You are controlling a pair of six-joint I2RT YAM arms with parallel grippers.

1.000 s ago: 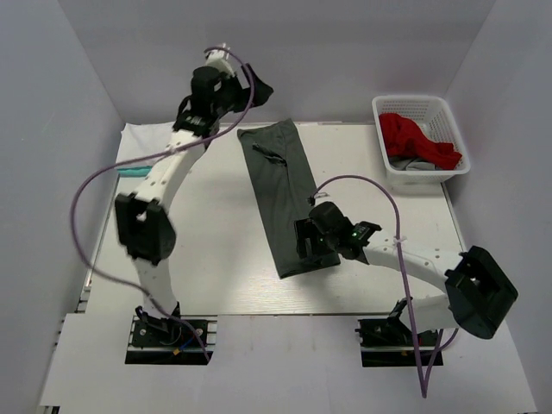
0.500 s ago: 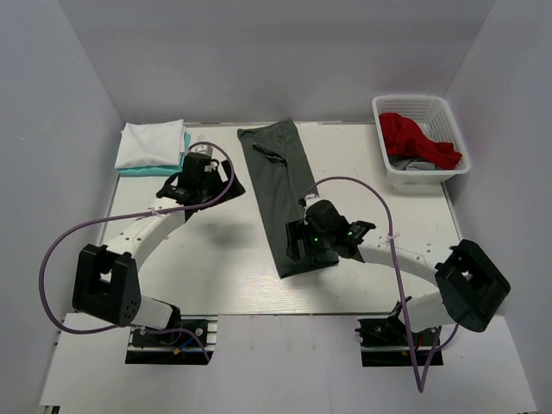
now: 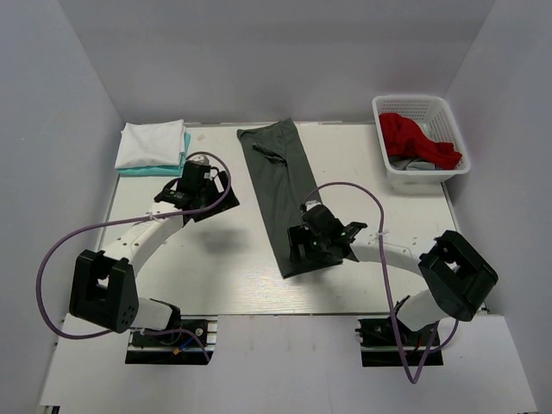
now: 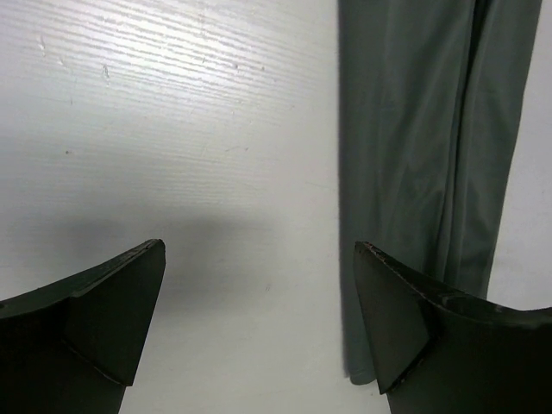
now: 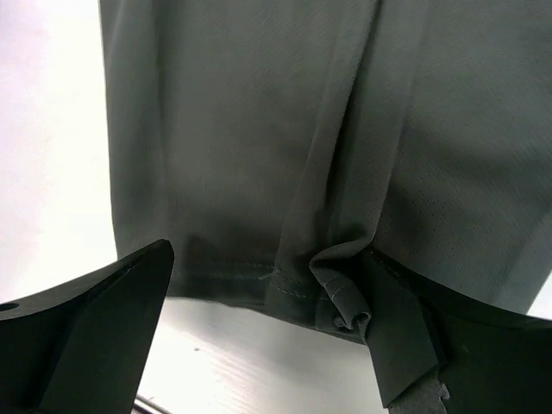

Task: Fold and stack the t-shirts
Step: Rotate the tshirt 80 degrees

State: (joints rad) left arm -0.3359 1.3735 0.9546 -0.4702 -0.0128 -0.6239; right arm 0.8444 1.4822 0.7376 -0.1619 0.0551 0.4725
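Grey t-shirt (image 3: 280,185) lengthwise near-to-far, slanted

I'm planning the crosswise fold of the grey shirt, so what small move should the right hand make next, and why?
Probably lower the right hand and close it on the near hem of the dark grey t-shirt. Its jaws stand open over that hem, and the shirt lies as a long strip, not yet folded crosswise.
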